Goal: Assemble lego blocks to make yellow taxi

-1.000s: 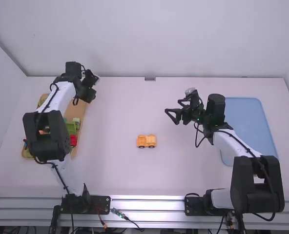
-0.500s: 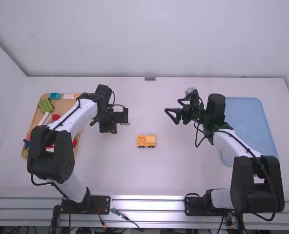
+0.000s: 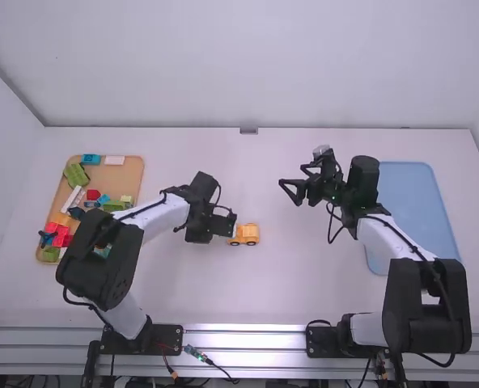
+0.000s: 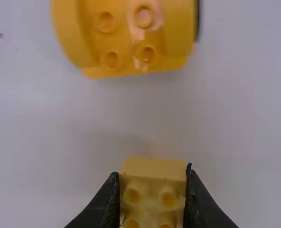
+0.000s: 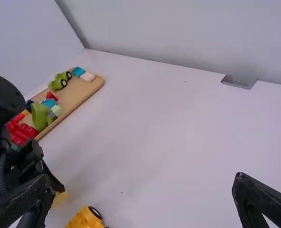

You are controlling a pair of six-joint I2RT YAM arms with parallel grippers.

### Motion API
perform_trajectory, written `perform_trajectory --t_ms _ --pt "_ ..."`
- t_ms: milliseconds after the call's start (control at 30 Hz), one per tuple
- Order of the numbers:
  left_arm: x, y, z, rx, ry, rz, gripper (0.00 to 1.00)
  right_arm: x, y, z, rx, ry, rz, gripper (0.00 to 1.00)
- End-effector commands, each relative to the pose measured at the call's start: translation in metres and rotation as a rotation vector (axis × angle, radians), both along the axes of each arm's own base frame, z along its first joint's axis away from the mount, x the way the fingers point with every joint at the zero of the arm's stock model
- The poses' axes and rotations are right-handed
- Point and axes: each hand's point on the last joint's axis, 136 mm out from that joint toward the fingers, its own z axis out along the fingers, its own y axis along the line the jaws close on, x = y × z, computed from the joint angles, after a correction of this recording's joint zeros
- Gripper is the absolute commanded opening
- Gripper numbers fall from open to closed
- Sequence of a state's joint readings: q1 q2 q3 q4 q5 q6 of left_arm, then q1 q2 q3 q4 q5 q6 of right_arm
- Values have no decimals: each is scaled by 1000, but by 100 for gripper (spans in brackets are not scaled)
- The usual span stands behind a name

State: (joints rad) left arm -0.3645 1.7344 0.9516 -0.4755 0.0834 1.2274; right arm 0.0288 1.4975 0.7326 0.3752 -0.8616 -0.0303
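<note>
Partly built yellow taxi (image 3: 247, 234) on white worktop (image 3: 199, 291) — left end effector (image 4: 152, 172) clamping a yellow block (image 4: 153, 199), probably next to add — right end effector (image 5: 143, 183) spread apart.

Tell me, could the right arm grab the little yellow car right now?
Probably yes: the right gripper is open and nothing stands between it and the yellow car. But the left gripper, holding a yellow block, is close beside the car, so they might bump.
</note>
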Motion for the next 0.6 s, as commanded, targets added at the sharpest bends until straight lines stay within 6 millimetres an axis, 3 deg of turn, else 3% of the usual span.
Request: perform_trajectory --t_ms 0,267,300,433,500,567 --pt "1 3 -2 -22 -3 85 2 -3 0 7 -10 -34 18 100" --pt "-3 4 -13 -33 -16 93 2 -10 6 10 5 -48 69 100" --pt "-3 4 -13 -33 -18 96 7 -10 5 10 5 -48 68 100" --pt "-2 4 -12 -32 -23 89 83 -10 5 10 -1 -54 72 100" --pt "-2 3 -12 -32 -25 73 99 -10 6 10 -5 -60 75 100" --pt "2 2 -11 -39 -39 78 99 -10 6 10 -6 -63 76 100"
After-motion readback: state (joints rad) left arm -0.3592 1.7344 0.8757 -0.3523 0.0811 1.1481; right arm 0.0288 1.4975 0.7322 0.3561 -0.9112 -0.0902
